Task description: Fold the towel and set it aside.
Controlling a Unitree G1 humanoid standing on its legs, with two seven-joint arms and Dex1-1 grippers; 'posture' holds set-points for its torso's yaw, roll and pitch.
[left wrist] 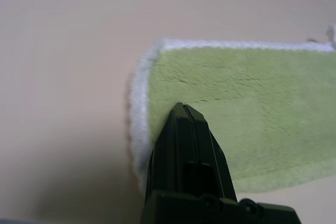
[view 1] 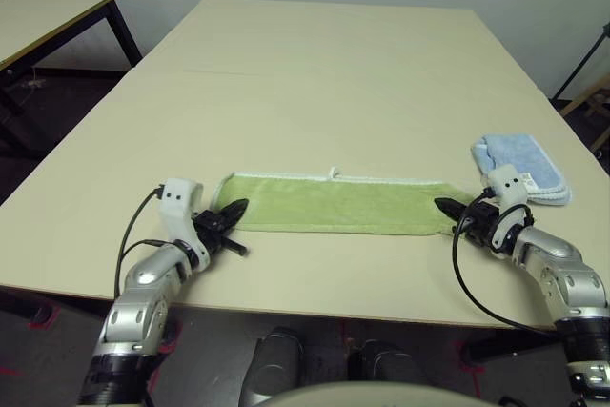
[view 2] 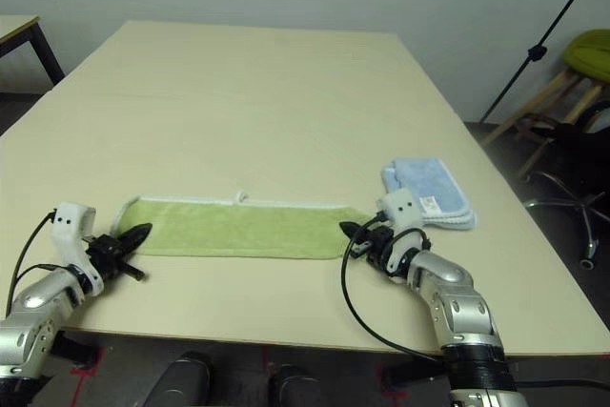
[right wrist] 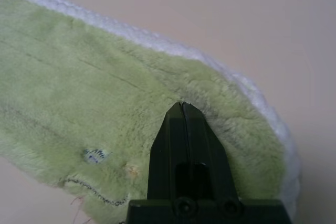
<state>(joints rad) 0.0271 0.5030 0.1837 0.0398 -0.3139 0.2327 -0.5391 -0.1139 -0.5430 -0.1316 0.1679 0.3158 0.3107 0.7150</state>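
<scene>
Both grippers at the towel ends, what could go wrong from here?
1. Both grippers, left and right, look shut over the towel ends with no cloth visibly pinched; lifting may leave it behind.
2. The blue cloth lies close beside the right gripper; a sideways swing could drag it.

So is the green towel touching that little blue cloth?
Apart. The right eye view shows bare table between the towel's right end and the blue cloth, which lies farther back and to the right.

Closed black fingers (right wrist: 190,150) hide part of the towel (right wrist: 105,108) end
</scene>
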